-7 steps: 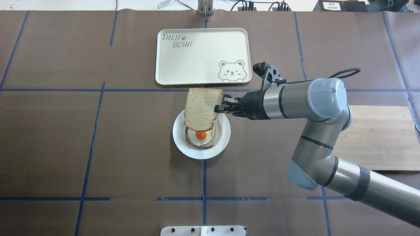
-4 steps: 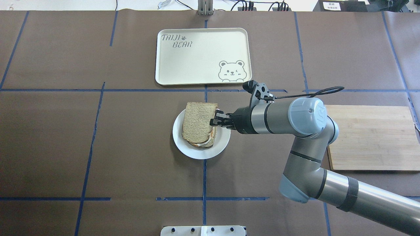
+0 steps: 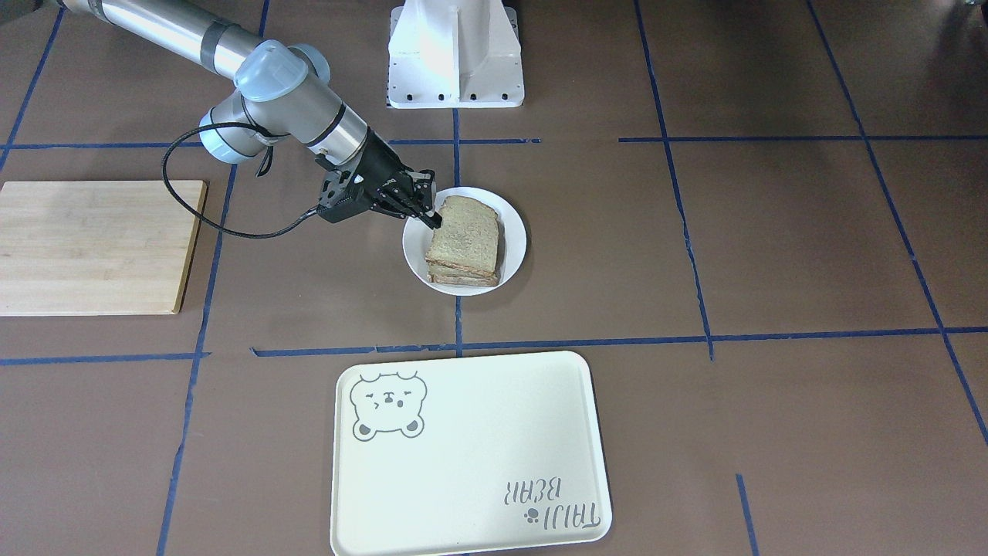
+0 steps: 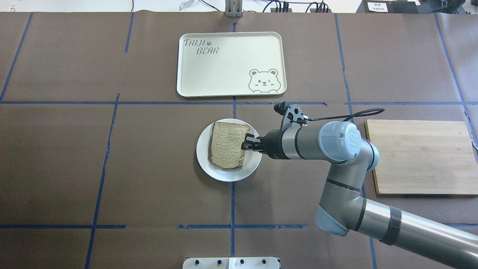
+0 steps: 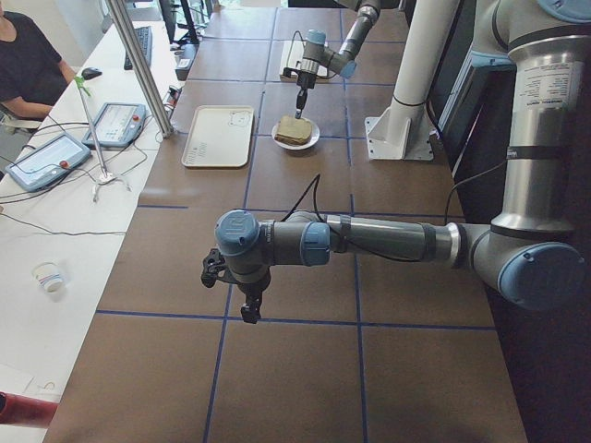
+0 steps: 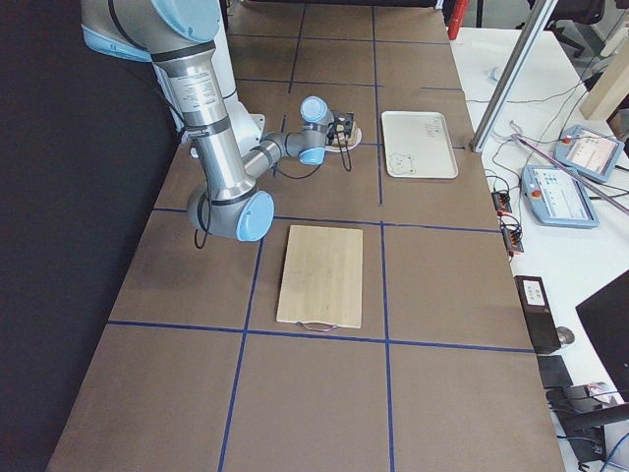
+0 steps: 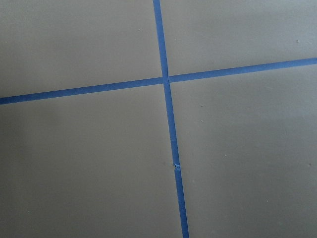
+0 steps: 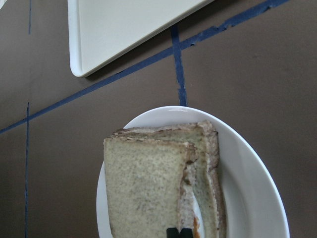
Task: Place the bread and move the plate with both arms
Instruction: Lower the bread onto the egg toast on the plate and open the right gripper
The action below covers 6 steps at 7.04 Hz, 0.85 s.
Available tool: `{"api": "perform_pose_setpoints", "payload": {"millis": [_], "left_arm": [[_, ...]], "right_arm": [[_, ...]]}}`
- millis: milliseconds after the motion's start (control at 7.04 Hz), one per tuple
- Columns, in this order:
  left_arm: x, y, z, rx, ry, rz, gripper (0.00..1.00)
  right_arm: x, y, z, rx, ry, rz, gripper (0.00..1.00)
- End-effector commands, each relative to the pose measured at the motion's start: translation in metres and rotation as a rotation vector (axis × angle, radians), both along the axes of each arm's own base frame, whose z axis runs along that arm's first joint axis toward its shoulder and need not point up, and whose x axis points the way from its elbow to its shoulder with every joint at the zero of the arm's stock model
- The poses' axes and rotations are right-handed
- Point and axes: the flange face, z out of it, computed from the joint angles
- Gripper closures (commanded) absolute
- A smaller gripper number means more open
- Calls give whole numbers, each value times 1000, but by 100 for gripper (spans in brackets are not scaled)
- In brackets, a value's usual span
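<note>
The bread (image 4: 227, 144) lies flat on top of the egg-bearing slice (image 3: 461, 276) on the white plate (image 4: 224, 175); the egg is mostly hidden under it. My right gripper (image 4: 244, 145) comes in from the right, shut on the bread's right edge. The right wrist view shows the bread (image 8: 143, 193), the lower slice's crust (image 8: 208, 148), the plate (image 8: 252, 188) and the fingertips (image 8: 173, 232) pinched together at the bread's edge. My left gripper (image 5: 247, 314) shows only in the exterior left view, hanging low over bare table far from the plate; I cannot tell if it is open.
A cream bear tray (image 4: 231, 63) lies just beyond the plate. A wooden cutting board (image 4: 422, 157) lies to the right, behind my right arm's elbow. The white pedestal (image 3: 455, 54) stands on the robot's side of the plate.
My right gripper came down and toward the robot with the bread. The slice went from raised and overhanging the plate's far rim to lying over the egg slice, covering most of the egg.
</note>
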Motion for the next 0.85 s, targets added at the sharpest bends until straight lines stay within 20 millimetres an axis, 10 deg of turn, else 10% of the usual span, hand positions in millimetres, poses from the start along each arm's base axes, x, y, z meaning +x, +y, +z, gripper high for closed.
{"api": "perform_pose_setpoints", "payload": {"millis": [0,142,426,710], "left_arm": [[0,0,-3,6,0,0,0],[0,-1,-3,6,0,0,0],[0,-2,-5,10,0,0,0],[19,-17,-53,74,8,-22,0]], "right_arm": [[0,-1,1,-8,0,2,39],[-1,0,0,-8,-3,1,1],[6,-4,-5,-9,-14,11,0],[40,-17,-24,13,-54,26,0]]}}
